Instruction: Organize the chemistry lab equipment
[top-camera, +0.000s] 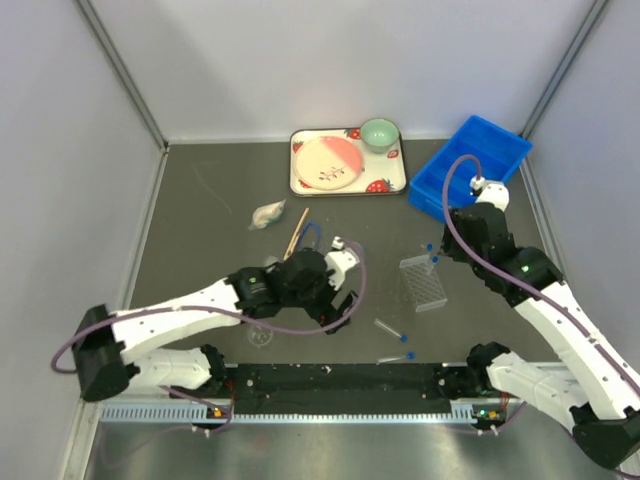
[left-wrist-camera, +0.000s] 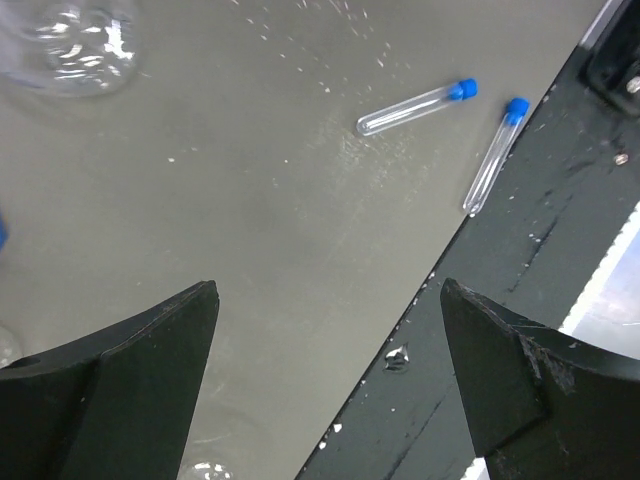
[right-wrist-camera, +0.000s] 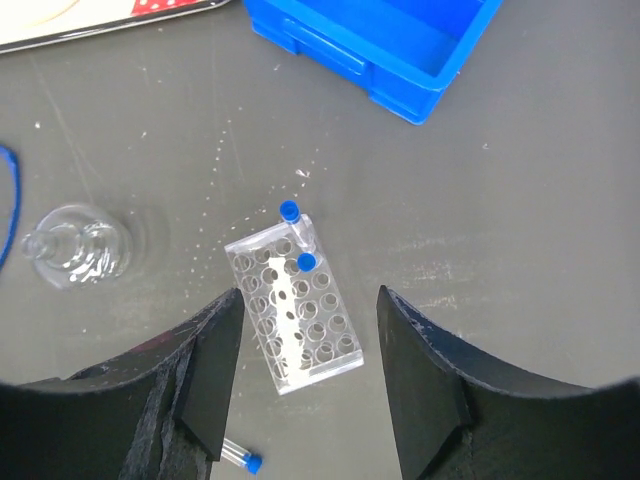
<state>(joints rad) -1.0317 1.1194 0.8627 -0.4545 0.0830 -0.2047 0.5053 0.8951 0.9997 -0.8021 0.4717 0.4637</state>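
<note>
**Landmark:** I place everything by the clear tube rack (right-wrist-camera: 295, 320).

**Blue bin** (top-camera: 470, 165): behind the rack, to the right.

**Strawberry-print tray** (top-camera: 393, 168): behind the rack, to the left. It carries a pink plate (top-camera: 327, 163) and a green bowl (top-camera: 379, 133).

**Left gripper** (left-wrist-camera: 328, 295): left of the rack, fingers spread wide above the table with nothing between them.

**Right gripper** (right-wrist-camera: 310, 300): directly over the rack, fingers apart and empty, framing the rack on both sides.

**Rack:** a transparent block with a grid of round wells. Two blue-capped tubes (right-wrist-camera: 306, 262) stand at its far end.

**Small glass vessel** (right-wrist-camera: 75, 250): left of the rack.

**Loose tubes** (left-wrist-camera: 415, 107): two, lying flat in front of the rack.
</note>
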